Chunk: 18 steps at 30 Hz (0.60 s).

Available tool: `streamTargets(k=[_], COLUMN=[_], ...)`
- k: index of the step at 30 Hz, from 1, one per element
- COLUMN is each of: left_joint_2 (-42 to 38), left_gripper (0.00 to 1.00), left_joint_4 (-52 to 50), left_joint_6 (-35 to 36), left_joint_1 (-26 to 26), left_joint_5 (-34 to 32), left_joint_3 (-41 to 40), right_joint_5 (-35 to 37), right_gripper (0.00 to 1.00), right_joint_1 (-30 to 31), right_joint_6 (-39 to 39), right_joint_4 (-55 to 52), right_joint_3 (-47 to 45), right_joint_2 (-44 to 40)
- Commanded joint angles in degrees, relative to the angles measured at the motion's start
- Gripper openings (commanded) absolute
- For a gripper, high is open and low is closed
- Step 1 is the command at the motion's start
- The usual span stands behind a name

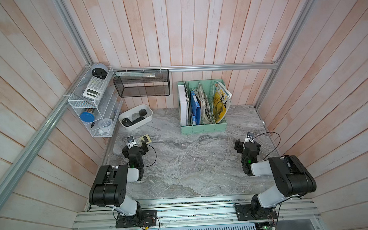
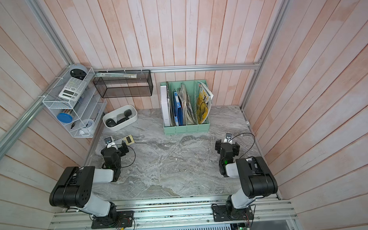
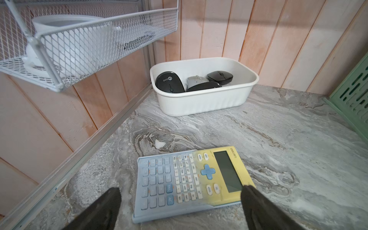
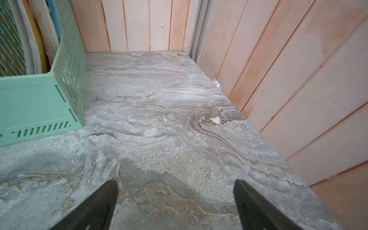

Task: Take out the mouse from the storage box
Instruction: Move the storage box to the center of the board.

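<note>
Top views: in both top views the storage box (image 1: 142,123) (image 2: 126,124) sits on the grey marbled surface (image 1: 191,161) at the far left corner. It is just below a white wire shelf (image 1: 90,106) and well apart from the mint-green file holder (image 1: 203,127) against the back wall. Dark mice show inside the box. The left tool (image 1: 135,145) hangs on the near side of the box, above a calculator (image 1: 143,139) lying flat on the surface. The right tool (image 1: 247,143) stands at the right side of the surface, near the file holder's right end.

Left wrist view: the left tool (image 3: 181,190) has its jaws spread wide and grips nothing. The blue-and-yellow calculator (image 3: 191,179) lies beneath them. One jaw overlaps its yellow corner, and contact cannot be determined. Beyond it, the storage box (image 3: 203,103) holds four mice. A logo-marked black mouse (image 3: 169,82) leans at the end nearer the wire shelf (image 3: 111,31), with a grey mouse (image 3: 196,80) mid-box. A low black mouse (image 3: 203,86) lies against the grey one, and a small black mouse (image 3: 220,76) is at the end toward the file holder.

Right wrist view: the right tool (image 4: 176,184) has its jaws wide and holds nothing, with only the surface (image 4: 159,119) beneath. A corner of the file holder (image 4: 35,107) stands beside.
</note>
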Motion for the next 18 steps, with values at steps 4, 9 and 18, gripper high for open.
streamTargets(k=[4,9,18], left_joint_2=[-0.42,-0.42,-0.51], left_gripper=[1.0,1.0,1.0], left_joint_4=[0.8,0.8,0.8], left_joint_6=[-0.3,-0.28,-0.28], left_joint_1=[0.33,0.28,0.32], left_joint_5=[-0.34,-0.33,-0.29], left_joint_3=[-0.03,-0.11,0.03], right_joint_5=[0.6,0.66,0.2], right_gripper=[0.97,0.97,0.97], right_joint_1=[-0.28,-0.28,-0.28], right_joint_6=[0.79,0.78,0.48], right_joint_4=[0.75,0.72,1.29], right_joint_3=[0.92,0.93,0.6], right_joint_2=[0.14,0.2,0.2])
